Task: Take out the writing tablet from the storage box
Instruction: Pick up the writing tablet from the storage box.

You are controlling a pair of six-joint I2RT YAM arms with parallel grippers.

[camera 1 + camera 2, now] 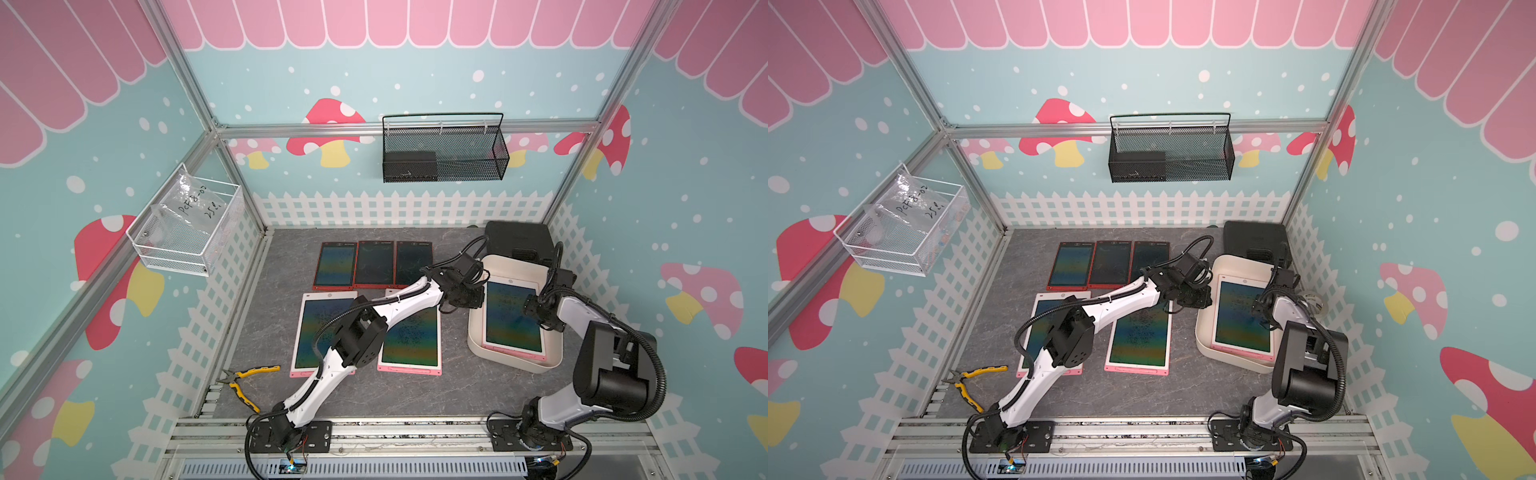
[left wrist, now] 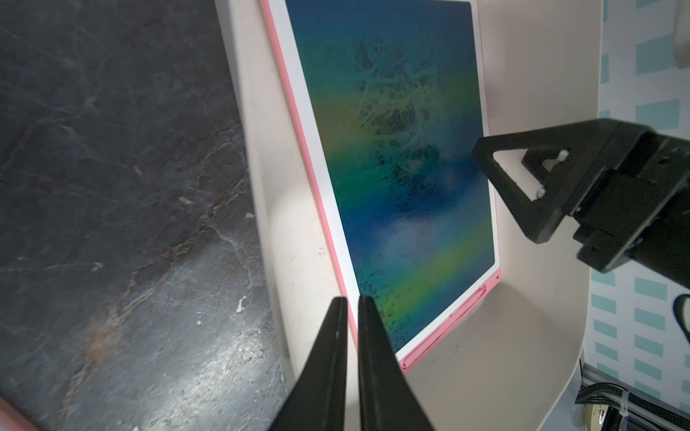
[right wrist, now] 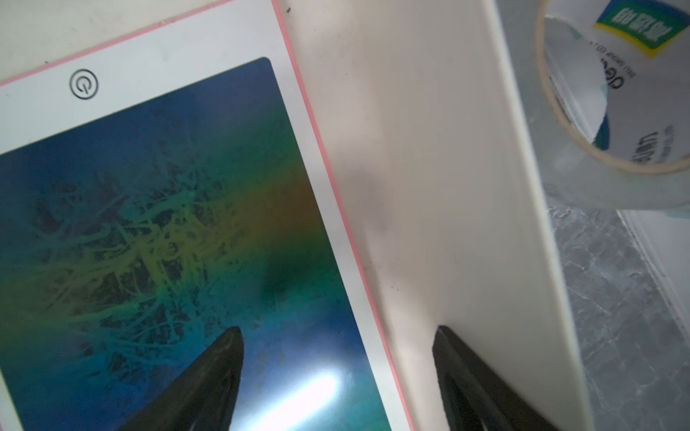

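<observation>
The grey marbled counter (image 1: 415, 390) carries three red-framed tablets (image 1: 374, 266) side by side at 12 o'clock. Two larger pink-framed tablets lie flat, one at 9 o'clock (image 1: 309, 324) and one near the middle (image 1: 411, 345). The cream storage box (image 1: 476, 332) sits at 3 o'clock with a tape roll (image 1: 1315, 302) just beyond it, a black case (image 1: 515, 237) at 1 o'clock touches the box, and yellow-handled pliers (image 1: 249, 371) lie at 8 o'clock.

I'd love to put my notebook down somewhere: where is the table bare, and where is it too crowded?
Bare: the grey strip between the pink tablets and the front rail, and the narrow back strip behind the red tablets. Crowded: the storage box, filled by its writing tablet, left claw and right claw.
</observation>
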